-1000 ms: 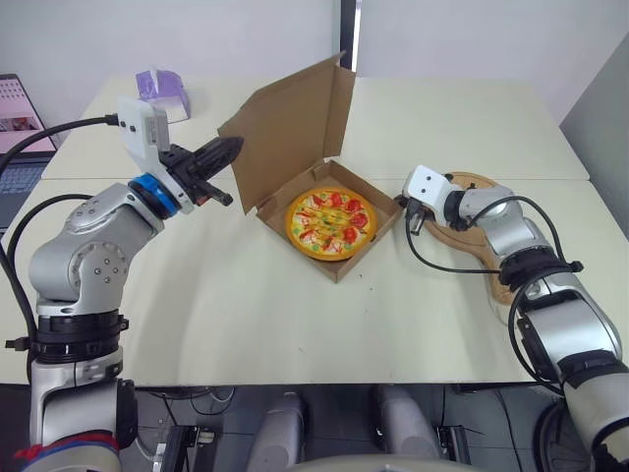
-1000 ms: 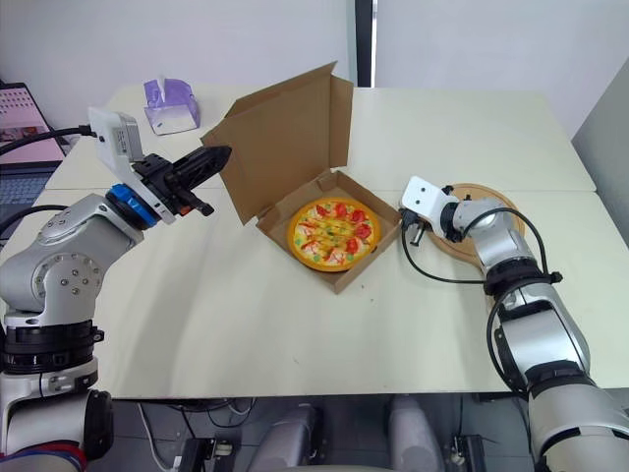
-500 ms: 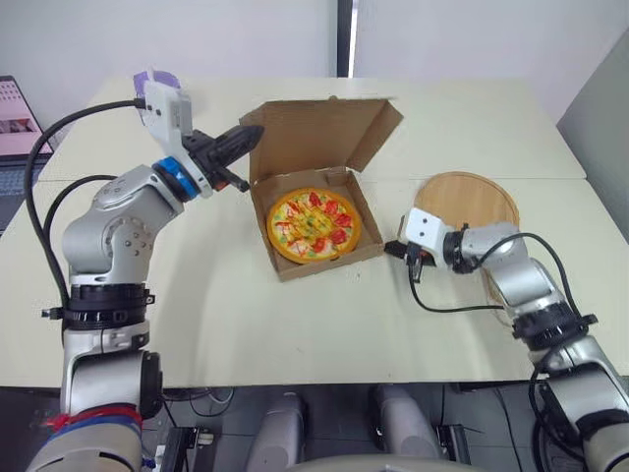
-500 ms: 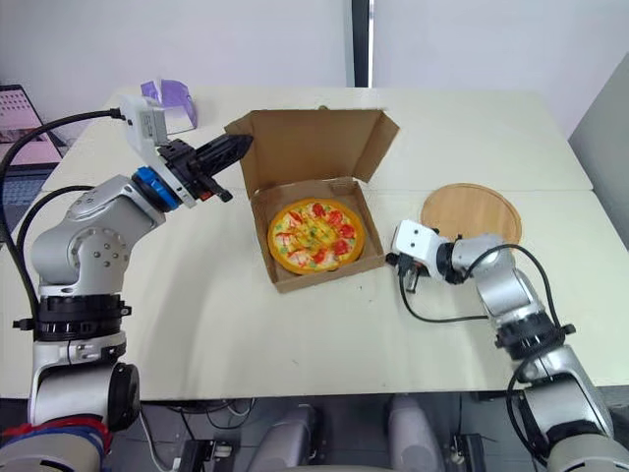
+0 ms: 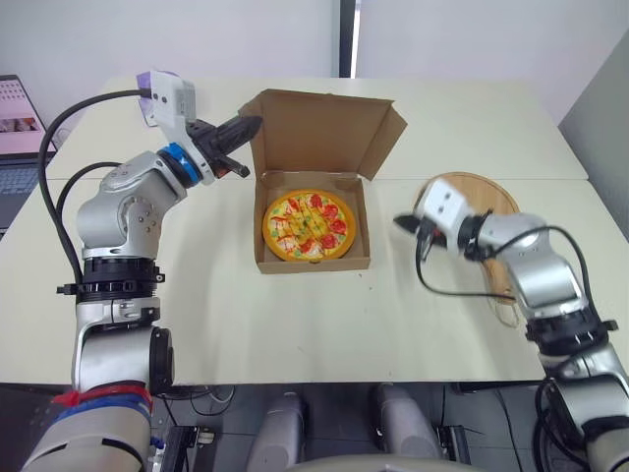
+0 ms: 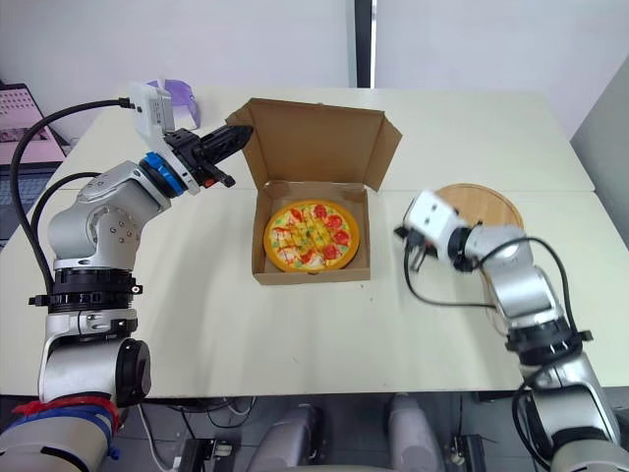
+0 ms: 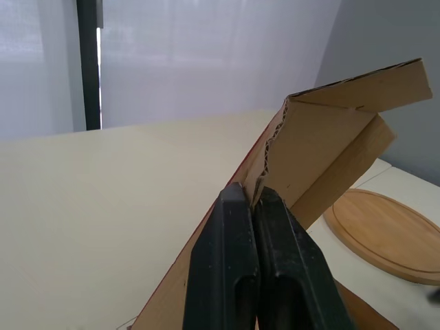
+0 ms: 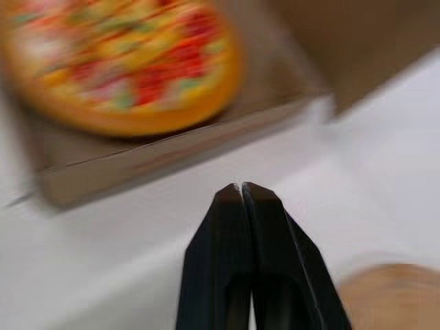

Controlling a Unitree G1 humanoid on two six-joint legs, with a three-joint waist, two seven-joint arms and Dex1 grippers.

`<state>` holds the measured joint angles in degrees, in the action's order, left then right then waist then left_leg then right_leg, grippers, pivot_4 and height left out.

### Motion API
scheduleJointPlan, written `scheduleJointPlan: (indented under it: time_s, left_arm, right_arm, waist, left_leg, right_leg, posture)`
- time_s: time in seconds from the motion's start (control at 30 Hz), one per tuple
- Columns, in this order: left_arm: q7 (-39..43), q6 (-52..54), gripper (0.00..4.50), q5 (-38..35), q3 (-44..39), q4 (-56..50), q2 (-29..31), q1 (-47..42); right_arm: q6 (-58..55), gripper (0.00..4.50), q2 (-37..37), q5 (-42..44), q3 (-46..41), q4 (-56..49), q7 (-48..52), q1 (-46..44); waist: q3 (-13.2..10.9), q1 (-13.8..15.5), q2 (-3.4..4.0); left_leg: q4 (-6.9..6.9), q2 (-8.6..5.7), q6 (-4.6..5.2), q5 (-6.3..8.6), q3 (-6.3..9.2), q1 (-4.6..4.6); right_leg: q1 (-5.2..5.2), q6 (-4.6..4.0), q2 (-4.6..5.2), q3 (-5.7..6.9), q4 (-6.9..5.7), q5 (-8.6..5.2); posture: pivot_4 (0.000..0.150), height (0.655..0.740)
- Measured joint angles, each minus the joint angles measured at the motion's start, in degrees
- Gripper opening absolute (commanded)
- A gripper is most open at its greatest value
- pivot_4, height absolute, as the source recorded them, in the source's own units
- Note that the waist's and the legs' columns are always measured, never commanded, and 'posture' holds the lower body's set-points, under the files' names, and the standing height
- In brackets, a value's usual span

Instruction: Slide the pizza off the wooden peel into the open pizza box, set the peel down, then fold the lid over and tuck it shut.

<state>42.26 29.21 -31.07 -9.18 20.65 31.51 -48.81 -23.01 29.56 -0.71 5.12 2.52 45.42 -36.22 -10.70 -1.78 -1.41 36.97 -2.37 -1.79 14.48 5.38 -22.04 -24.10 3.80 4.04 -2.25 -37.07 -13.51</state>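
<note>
The cardboard pizza box (image 5: 310,258) lies open mid-table, square to the table edge, with the pizza (image 5: 308,224) inside. Its lid (image 5: 324,133) stands upright at the back. My left gripper (image 5: 248,126) is shut, and its tips rest against the lid's upper left corner; in the left wrist view the corrugated lid edge (image 7: 275,137) rises just past the fingertips (image 7: 237,199). My right gripper (image 5: 403,224) is shut on nothing, and hovers over bare table right of the box. The round wooden peel (image 5: 472,192) lies flat behind the right arm.
A purple tissue box (image 6: 180,95) sits at the far left of the table behind my left wrist. A laptop (image 5: 20,138) stands on a desk off the left edge. Open tabletop stretches in front of the pizza box.
The box has turned from diagonal to square with the table edge, and its lid now faces me. My left gripper followed the lid corner. The right gripper drew back from the box.
</note>
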Motion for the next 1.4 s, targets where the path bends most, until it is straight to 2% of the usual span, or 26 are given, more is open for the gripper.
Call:
scheduleJointPlan:
  time_s: [0.13,0.3,0.33,0.4,0.43,0.5,0.83,1.13,1.4]
  left_arm:
    - [-0.20,-0.19,0.00,0.63,-0.28,2.63,-0.64,-1.70]
    - [0.02,-0.90,0.00,0.83,-0.54,5.18,-1.05,-2.82]
    - [0.17,-0.97,0.00,0.88,-0.75,5.59,-1.04,-2.98]
    - [0.73,-1.09,0.00,1.03,-1.11,6.55,-1.04,-3.35]
    - [0.91,-1.14,0.00,1.07,-1.22,6.75,-1.03,-3.43]
    - [1.05,-1.20,0.00,1.30,-1.35,6.97,-1.03,-3.57]
    - [1.86,-1.22,0.00,2.07,-2.02,6.95,-1.04,-3.59]
    - [1.81,-1.22,0.00,2.81,-2.45,6.33,-0.75,-2.89]
    - [0.61,0.80,0.00,4.42,-2.83,3.00,0.83,-2.80]
  right_arm:
    - [1.82,2.37,-5.95,2.13,-4.20,7.41,-7.69,-7.08]
    - [3.79,4.20,-9.97,3.49,-5.88,16.46,-12.89,-12.80]
    - [4.03,4.46,-10.52,3.97,-6.07,17.68,-13.39,-13.55]
    - [4.15,4.46,-11.40,4.72,-6.28,19.99,-13.93,-14.90]
    - [4.23,4.34,-11.68,4.90,-6.30,20.59,-14.03,-15.16]
    - [4.64,3.76,-12.18,5.76,-6.30,21.61,-14.03,-15.29]
    - [7.13,0.12,-13.89,7.42,-6.24,23.76,-13.18,-18.80]
    - [6.84,0.02,-13.99,7.80,-5.95,23.21,-13.01,-19.10]
    - [-1.02,0.02,-15.77,7.67,-4.77,16.55,-15.74,-20.73]
  waist:
    - [0.00,-0.05,0.00]
    - [0.00,0.05,0.00]
    - [0.00,0.05,0.00]
    - [0.00,-0.01,0.00]
    - [0.00,-0.02,0.00]
    - [0.00,-0.04,0.00]
    - [0.00,-0.23,0.00]
    - [0.00,-0.26,0.00]
    - [0.00,-0.30,0.01]
  left_leg:
    - [-0.02,0.01,-0.01,-0.01,0.03,0.00]
    - [-0.01,-0.02,-0.01,0.00,0.05,-0.05]
    - [-0.02,-0.03,-0.01,0.00,0.05,-0.05]
    - [-0.02,-0.03,-0.01,0.00,0.04,-0.05]
    - [-0.02,-0.02,0.00,0.00,0.04,-0.05]
    - [-0.02,-0.02,0.00,0.00,0.04,-0.05]
    - [-0.02,-0.02,0.00,0.00,0.05,-0.05]
    - [-0.02,-0.01,0.00,0.00,0.11,-0.05]
    - [-0.02,-0.01,0.00,0.00,0.28,-0.09]
  right_leg:
    - [-0.01,-0.01,-0.01,0.01,-0.01,0.00]
    - [-0.04,0.00,0.01,0.00,0.00,0.01]
    - [-0.04,0.00,0.02,0.00,-0.01,0.01]
    - [-0.04,0.00,0.01,0.00,-0.01,0.01]
    - [-0.05,0.00,0.01,0.00,-0.01,0.01]
    - [-0.05,0.00,0.01,0.01,-0.02,0.01]
    - [-0.08,0.00,0.00,0.00,-0.07,0.01]
    - [-0.11,0.00,0.00,0.00,-0.09,0.02]
    - [-0.17,0.00,0.01,-0.01,-0.13,0.02]
  posture:
    - [0.150,0.7400]
    - [0.150,0.7400]
    - [0.150,0.7400]
    - [0.150,0.7400]
    - [0.150,0.7400]
    - [0.150,0.7400]
    - [0.150,0.7400]
    - [0.150,0.7400]
    - [0.150,0.7400]
